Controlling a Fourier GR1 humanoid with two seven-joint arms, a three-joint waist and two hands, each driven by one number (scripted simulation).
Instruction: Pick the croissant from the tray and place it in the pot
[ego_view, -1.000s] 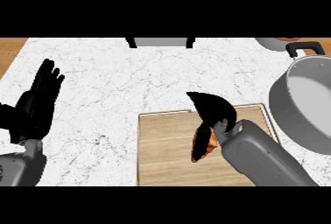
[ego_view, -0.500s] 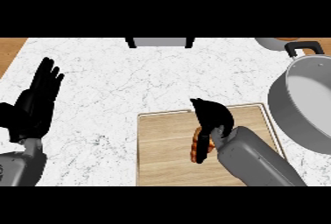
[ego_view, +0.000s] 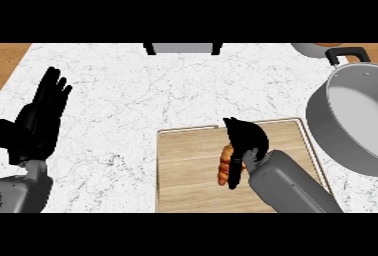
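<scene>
The croissant (ego_view: 224, 165), golden brown, lies on the wooden tray (ego_view: 188, 170) near the middle of its surface. My right hand (ego_view: 246, 140) sits over it with the thumb across it and the fingers beyond its far end, hiding most of the pastry. The grey pot (ego_view: 347, 125) with a black handle stands at the right edge, open and hollow inside. My left hand (ego_view: 40, 120) rests open at the left edge, fingers up, away from the tray.
The white marble counter (ego_view: 162, 90) stretches behind the tray. A grey object with black legs (ego_view: 182, 48) stands at the counter's far edge. A small bowl-like item (ego_view: 316, 48) shows at the top right behind the pot.
My right hand has lowered over the croissant. The left hand has stayed still.
</scene>
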